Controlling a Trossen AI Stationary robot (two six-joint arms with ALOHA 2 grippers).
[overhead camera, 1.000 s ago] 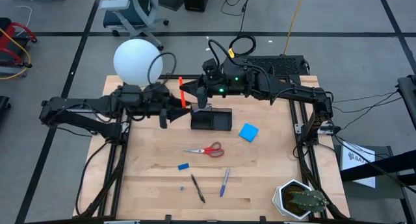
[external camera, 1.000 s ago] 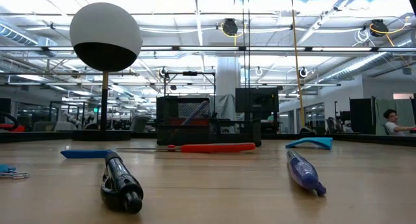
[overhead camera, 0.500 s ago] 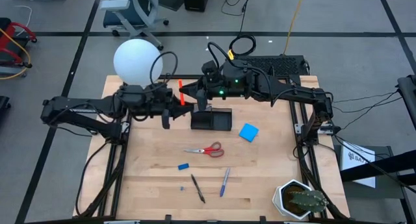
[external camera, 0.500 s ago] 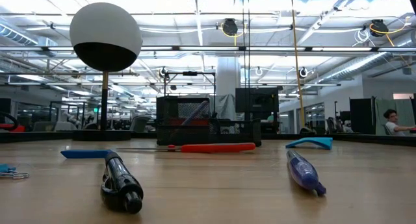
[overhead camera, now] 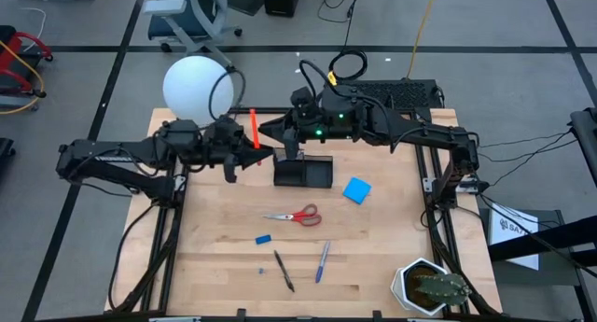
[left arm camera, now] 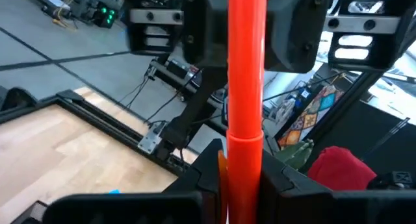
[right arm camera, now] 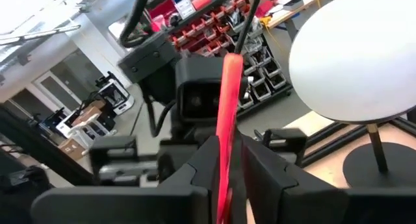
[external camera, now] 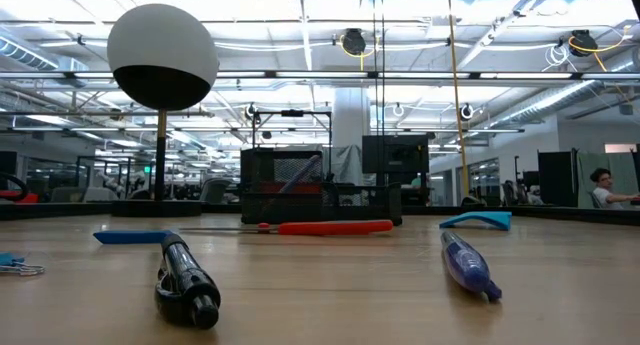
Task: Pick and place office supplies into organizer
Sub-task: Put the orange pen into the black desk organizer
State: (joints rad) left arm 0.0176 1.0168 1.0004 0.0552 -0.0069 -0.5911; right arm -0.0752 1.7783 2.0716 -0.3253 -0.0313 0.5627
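Orange pen (overhead camera: 253,128) upright-ish btwn both pincers, left pincer (overhead camera: 262,154) clamped on it, right pincer (overhead camera: 271,128) grip unclear.

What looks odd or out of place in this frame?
An orange pen is pinched by the left gripper, with the right gripper part open around it, in mid-air beside the organizer. The scissors lie flat; nothing looks spilled or damaged.
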